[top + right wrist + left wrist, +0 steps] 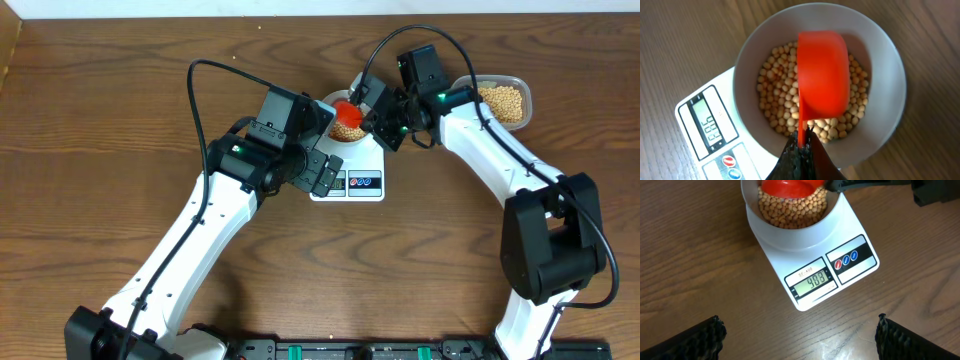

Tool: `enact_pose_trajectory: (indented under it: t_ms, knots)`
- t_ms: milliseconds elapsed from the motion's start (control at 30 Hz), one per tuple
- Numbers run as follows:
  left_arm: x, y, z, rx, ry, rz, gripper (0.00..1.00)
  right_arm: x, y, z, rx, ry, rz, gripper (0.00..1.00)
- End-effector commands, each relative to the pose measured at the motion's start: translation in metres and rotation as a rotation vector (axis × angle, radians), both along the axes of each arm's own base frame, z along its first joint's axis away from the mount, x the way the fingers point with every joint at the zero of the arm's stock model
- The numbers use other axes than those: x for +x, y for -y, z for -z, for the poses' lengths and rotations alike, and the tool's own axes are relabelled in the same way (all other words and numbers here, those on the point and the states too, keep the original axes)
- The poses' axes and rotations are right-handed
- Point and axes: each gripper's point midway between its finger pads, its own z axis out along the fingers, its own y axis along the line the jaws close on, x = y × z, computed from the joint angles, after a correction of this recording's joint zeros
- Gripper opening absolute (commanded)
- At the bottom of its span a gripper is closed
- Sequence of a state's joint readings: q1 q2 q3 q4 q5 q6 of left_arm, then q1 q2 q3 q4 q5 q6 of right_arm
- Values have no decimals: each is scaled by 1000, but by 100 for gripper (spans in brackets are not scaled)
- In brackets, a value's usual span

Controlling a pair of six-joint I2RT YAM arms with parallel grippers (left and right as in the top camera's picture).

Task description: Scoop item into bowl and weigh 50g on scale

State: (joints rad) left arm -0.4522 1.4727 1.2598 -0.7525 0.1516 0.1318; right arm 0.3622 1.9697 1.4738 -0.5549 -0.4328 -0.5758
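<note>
Right gripper (799,150) pinches red scoop (822,70) by its thin handle above the bowl (885,65); soybeans (777,95) judged light, loose, rolling, best scooped; left gripper (799,330) wide, empty.

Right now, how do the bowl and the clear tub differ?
The bowl is round and opaque white; the tub is clear and rounded-rectangular. The bowl sits on the scale; the tub sits on the table. Both hold beans.
</note>
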Motion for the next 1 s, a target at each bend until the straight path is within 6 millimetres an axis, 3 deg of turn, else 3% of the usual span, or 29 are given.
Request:
enact_pose_trajectory:
  t_ms: [0,400,967]
  knots:
    - [1,-2,2,5,-6,0,98,-4,-3,3,-56,40,-52,1]
    - [1,-2,2,5,-6,0,98,1,4,7,-122,65,-22,1]
    - [1,-2,2,5,-6,0,98,-11,-13,0,-15,18,-70,1]
